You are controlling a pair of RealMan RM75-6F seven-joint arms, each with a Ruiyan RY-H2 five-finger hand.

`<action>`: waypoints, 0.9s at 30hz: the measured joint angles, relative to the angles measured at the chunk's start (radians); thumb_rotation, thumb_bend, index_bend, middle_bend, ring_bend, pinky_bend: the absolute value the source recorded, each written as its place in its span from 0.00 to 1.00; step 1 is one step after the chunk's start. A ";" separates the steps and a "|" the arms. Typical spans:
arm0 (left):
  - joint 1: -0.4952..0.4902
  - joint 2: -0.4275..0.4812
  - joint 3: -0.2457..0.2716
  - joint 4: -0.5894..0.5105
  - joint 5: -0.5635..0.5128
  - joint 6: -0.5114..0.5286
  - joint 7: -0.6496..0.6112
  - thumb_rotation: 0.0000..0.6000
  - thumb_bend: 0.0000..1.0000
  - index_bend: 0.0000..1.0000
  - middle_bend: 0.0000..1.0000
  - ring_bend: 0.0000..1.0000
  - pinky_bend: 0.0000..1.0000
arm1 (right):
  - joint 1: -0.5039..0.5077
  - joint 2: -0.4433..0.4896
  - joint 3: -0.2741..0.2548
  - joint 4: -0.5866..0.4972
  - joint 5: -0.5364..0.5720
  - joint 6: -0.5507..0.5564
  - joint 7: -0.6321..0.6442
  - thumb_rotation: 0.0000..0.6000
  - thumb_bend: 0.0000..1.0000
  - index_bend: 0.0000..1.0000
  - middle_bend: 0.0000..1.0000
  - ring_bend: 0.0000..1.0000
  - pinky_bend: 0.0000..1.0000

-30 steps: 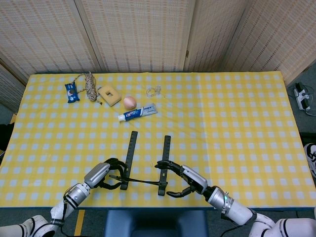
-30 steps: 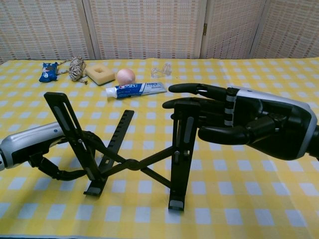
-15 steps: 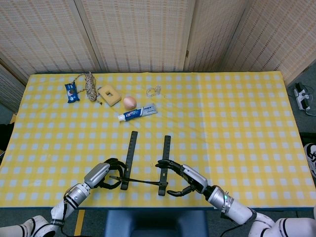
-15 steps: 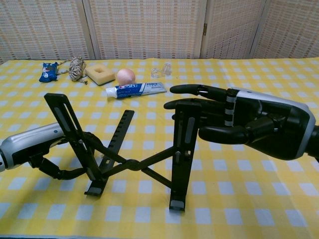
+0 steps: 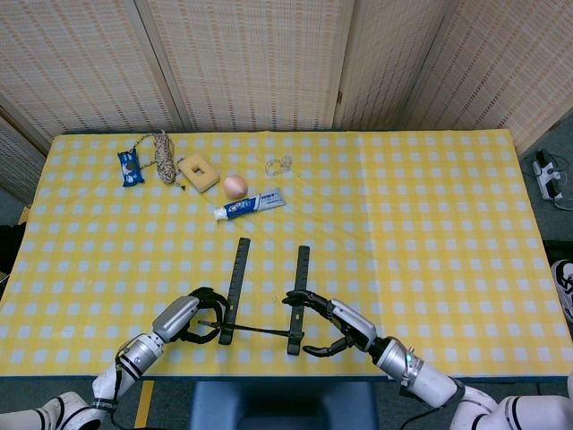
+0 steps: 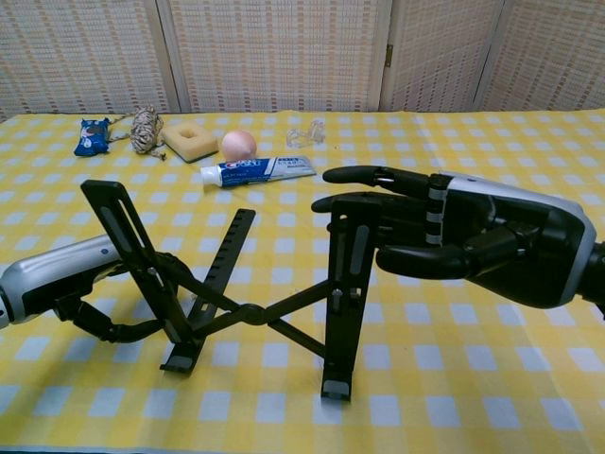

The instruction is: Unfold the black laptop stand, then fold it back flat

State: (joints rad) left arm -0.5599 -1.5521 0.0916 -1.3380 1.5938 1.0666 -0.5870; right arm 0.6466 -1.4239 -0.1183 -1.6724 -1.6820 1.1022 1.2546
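Chest view shows your right hand (image 6: pixel 454 248) with its fingers (image 6: pixel 364 176) stretched over the top of the laptop stand's (image 6: pixel 246 312) right upright bar and the thumb pressing in from the side, so it grips that bar. Your left hand (image 6: pixel 71 288) sits low at the stand's left side, its fingers curled around the base of the raised left bar; it appears to hold it, though the contact is partly hidden behind the bar. The stand is unfolded, both bars tilted up and joined by crossed struts, its feet on the yellow checked tablecloth (image 5: pixel 403 224) near the front edge. In the head view the stand (image 5: pixel 266 296) lies between the two hands. Well apart, toward the far left of the table, lie a toothpaste tube (image 5: pixel 250 204), an egg (image 5: pixel 235 185), a yellow sponge (image 5: pixel 199 172), a twine bundle (image 5: pixel 163 156) and a blue packet (image 5: pixel 131 167).
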 measured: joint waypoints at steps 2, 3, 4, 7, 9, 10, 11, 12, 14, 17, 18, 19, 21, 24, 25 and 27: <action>0.002 0.001 0.001 -0.004 0.002 0.003 0.001 1.00 0.45 0.54 0.34 0.23 0.12 | -0.001 0.001 -0.001 0.002 0.000 0.000 -0.009 1.00 0.30 0.14 0.16 0.12 0.03; 0.003 0.002 0.002 -0.006 0.004 0.005 0.001 1.00 0.45 0.51 0.34 0.22 0.11 | -0.003 0.001 -0.003 0.003 0.001 0.000 -0.015 1.00 0.30 0.14 0.16 0.12 0.03; 0.004 0.003 0.002 -0.009 0.005 0.006 0.001 1.00 0.45 0.49 0.34 0.22 0.11 | -0.004 0.001 -0.004 0.005 0.001 -0.001 -0.019 1.00 0.30 0.14 0.16 0.12 0.03; 0.005 0.004 0.004 -0.014 0.010 0.009 0.001 1.00 0.45 0.47 0.34 0.20 0.11 | -0.007 -0.002 -0.008 0.013 0.004 -0.006 -0.031 1.00 0.30 0.14 0.15 0.12 0.03; 0.005 0.005 0.004 -0.016 0.011 0.010 0.001 1.00 0.45 0.46 0.34 0.19 0.10 | -0.009 -0.006 -0.010 0.019 0.006 -0.009 -0.048 1.00 0.30 0.14 0.15 0.12 0.03; 0.006 0.007 0.005 -0.018 0.012 0.011 0.002 1.00 0.45 0.45 0.34 0.18 0.10 | -0.010 -0.007 -0.010 0.021 0.008 -0.011 -0.059 1.00 0.30 0.13 0.15 0.12 0.03; 0.007 0.007 0.005 -0.020 0.013 0.013 0.003 1.00 0.45 0.44 0.33 0.18 0.10 | -0.011 -0.008 -0.011 0.024 0.011 -0.014 -0.071 1.00 0.30 0.13 0.15 0.12 0.03; 0.008 0.008 0.006 -0.022 0.014 0.014 0.004 1.00 0.45 0.43 0.33 0.17 0.10 | -0.012 -0.010 -0.011 0.027 0.014 -0.018 -0.090 1.00 0.30 0.13 0.15 0.12 0.03; 0.009 0.011 0.006 -0.027 0.015 0.017 0.006 1.00 0.45 0.42 0.32 0.16 0.10 | -0.015 -0.013 -0.012 0.032 0.022 -0.025 -0.121 1.00 0.30 0.13 0.15 0.12 0.03; 0.011 0.014 0.006 -0.032 0.016 0.021 0.007 1.00 0.45 0.40 0.32 0.16 0.09 | -0.021 -0.022 -0.012 0.043 0.042 -0.040 -0.183 1.00 0.30 0.13 0.15 0.12 0.03; 0.012 0.015 0.006 -0.035 0.017 0.023 0.007 1.00 0.45 0.39 0.31 0.15 0.09 | -0.024 -0.026 -0.011 0.048 0.050 -0.046 -0.211 1.00 0.30 0.13 0.15 0.12 0.03; 0.013 0.018 0.007 -0.038 0.019 0.025 0.008 1.00 0.45 0.38 0.30 0.14 0.09 | -0.026 -0.030 -0.010 0.051 0.057 -0.050 -0.233 1.00 0.30 0.13 0.15 0.12 0.03; 0.014 0.024 0.009 -0.045 0.022 0.028 0.008 1.00 0.45 0.35 0.28 0.13 0.08 | -0.033 -0.040 -0.008 0.061 0.070 -0.057 -0.286 1.00 0.30 0.13 0.15 0.12 0.03; 0.016 0.037 0.011 -0.059 0.027 0.035 0.010 1.00 0.45 0.28 0.23 0.08 0.07 | -0.044 -0.059 0.000 0.076 0.087 -0.058 -0.359 1.00 0.30 0.13 0.14 0.12 0.03; 0.018 0.043 0.012 -0.066 0.029 0.040 0.011 1.00 0.45 0.25 0.21 0.06 0.06 | -0.048 -0.066 0.004 0.081 0.092 -0.058 -0.378 1.00 0.30 0.12 0.14 0.11 0.03; 0.020 0.053 0.013 -0.076 0.031 0.046 0.013 1.00 0.45 0.21 0.17 0.03 0.05 | -0.056 -0.086 0.014 0.092 0.100 -0.056 -0.411 1.00 0.30 0.11 0.13 0.11 0.03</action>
State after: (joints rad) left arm -0.5396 -1.4996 0.1045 -1.4136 1.6251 1.1125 -0.5743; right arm 0.5908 -1.5104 -0.1040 -1.5802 -1.5818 1.0467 0.8434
